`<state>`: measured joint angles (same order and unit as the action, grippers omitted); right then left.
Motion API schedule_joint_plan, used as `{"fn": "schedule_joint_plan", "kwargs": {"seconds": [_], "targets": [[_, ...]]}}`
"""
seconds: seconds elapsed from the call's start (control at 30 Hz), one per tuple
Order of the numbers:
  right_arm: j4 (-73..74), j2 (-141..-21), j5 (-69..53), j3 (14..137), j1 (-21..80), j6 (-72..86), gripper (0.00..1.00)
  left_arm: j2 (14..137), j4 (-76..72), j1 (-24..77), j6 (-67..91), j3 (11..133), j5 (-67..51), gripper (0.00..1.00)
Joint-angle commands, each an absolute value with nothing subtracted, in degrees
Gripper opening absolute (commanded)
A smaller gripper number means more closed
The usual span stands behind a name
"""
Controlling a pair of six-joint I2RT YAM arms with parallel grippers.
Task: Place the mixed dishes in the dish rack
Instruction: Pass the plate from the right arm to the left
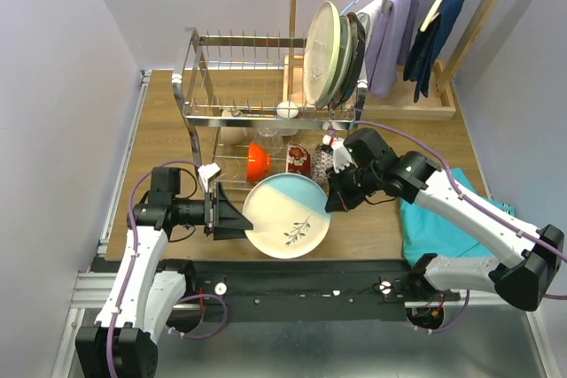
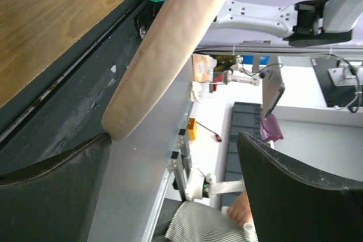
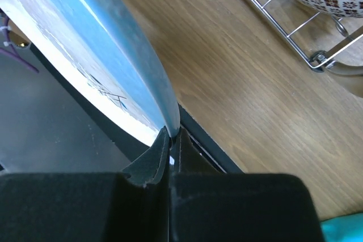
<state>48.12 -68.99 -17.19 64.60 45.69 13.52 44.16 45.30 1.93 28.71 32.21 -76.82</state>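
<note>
Well, the light blue plate [image 1: 286, 216] (half cream, with a leaf sprig painted on it) is held up just in front of the dish rack [image 1: 239, 40], before its lower tier and between the two arms. The right gripper [image 1: 331, 204] pinches the plate's rim on the side nearer the rack's right end; the wrist view shows its pads [image 3: 152, 160] pressed together on the thin edge. The left gripper [image 1: 234, 216] is spread wide at the opposite rim, and whether one finger [image 2: 51, 191] touches the plate I cannot tell. Large plates [image 1: 332, 52] stand on edge at the right end of the rack's upper tier; an orange bowl [image 1: 258, 162] and a red-patterned cup [image 1: 299, 161] sit on the lower tier.
</note>
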Motion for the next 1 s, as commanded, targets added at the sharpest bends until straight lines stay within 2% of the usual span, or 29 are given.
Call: {"fn": "schedule_joint_plan", "kwargs": {"seconds": [0.0,0.07,0.13,0.23,0.27,0.37,0.47,0.63,0.7,0.83,0.9,0.97], "targets": [[27.9,-63.2,-25.9,73.4,48.1,7.6,0.00,41.5,47.0,1.8,25.4,32.4,-77.3,0.99],[24.8,-62.8,-25.6,72.0,48.2,8.3,0.00,41.3,46.0,1.5,25.4,32.1,-76.7,0.98],[21.1,-62.7,-25.8,70.3,48.2,9.8,0.01,41.7,45.6,0.9,24.5,32.1,-76.4,0.93],[18.5,-62.9,-27.8,69.3,48.3,12.4,0.01,41.3,44.9,0.4,24.0,32.0,-75.1,0.77],[18.0,-63.2,-28.3,68.9,48.2,13.4,0.00,41.1,45.2,0.4,23.0,32.2,-74.0,0.70],[17.4,-63.8,-28.6,68.9,48.3,18.4,0.01,40.3,47.2,0.4,18.7,34.4,-69.6,0.60],[18.8,-65.4,-30.5,70.7,48.1,23.1,0.01,37.5,49.1,-2.3,14.6,37.0,-64.8,0.52],[17.5,-69.1,-34.4,72.2,48.1,27.2,0.01,29.7,46.4,-4.1,15.5,36.0,-62.2,0.48],[16.2,-69.5,-37.0,71.6,48.1,28.5,0.01,28.0,43.5,-4.7,16.9,34.8,-61.2,0.36],[13.8,-70.8,-38.1,70.3,48.1,30.1,0.01,28.5,40.6,-4.9,17.8,34.6,-63.7,0.23],[13.1,-71.1,-39.3,69.6,48.1,31.0,0.01,28.3,37.2,-4.9,18.9,34.6,-65.3,0.03],[11.5,-72.0,-39.5,69.6,48.1,31.7,0.00,28.4,34.6,-5.0,19.9,34.8,-67.4,0.00]]}}
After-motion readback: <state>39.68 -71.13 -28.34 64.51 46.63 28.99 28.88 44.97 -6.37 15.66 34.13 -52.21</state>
